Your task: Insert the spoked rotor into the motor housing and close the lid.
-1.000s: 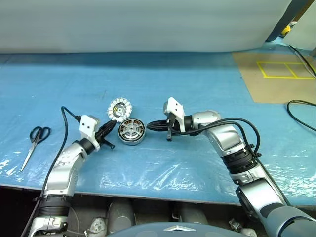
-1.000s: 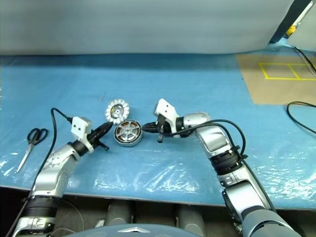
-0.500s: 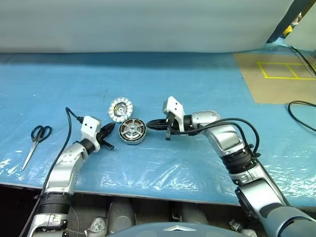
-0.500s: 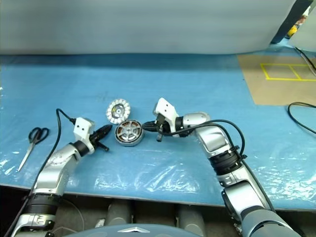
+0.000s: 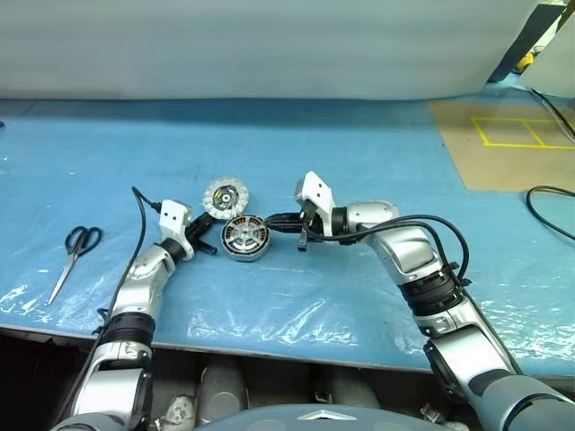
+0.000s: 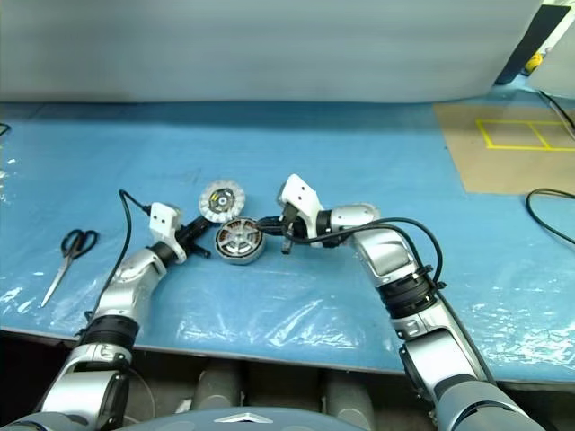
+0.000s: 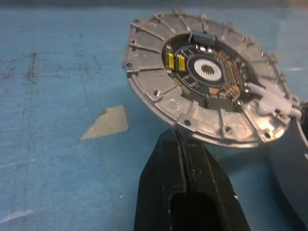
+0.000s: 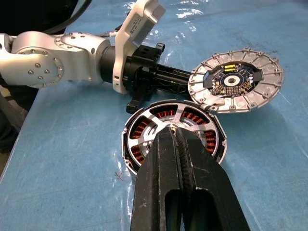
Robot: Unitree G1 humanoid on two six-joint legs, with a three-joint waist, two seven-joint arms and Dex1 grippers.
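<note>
**A:** Rotor's in. You can see the spoked rotor (image 8: pixel 174 133) seated in the motor housing (image 5: pixel 244 239) on the blue table (image 5: pixel 359 153), copper windings showing between the spokes. Lid's next.

**B:** And the lid (image 5: pixel 225 196) lies just behind the housing, its edge propped on the rim, circuit face up.

**A:** The left gripper (image 5: pixel 207 240), fingers pressed together and holding nothing, points level at the lid's near edge. I'd say part the fingers first, then take it by the ribbed rim.

**B:** The right gripper (image 5: pixel 272 218)?

**A:** Shut too, empty, reaching in from the other side, tips at the housing's rim. It could brace the housing while the lid goes over.
</note>
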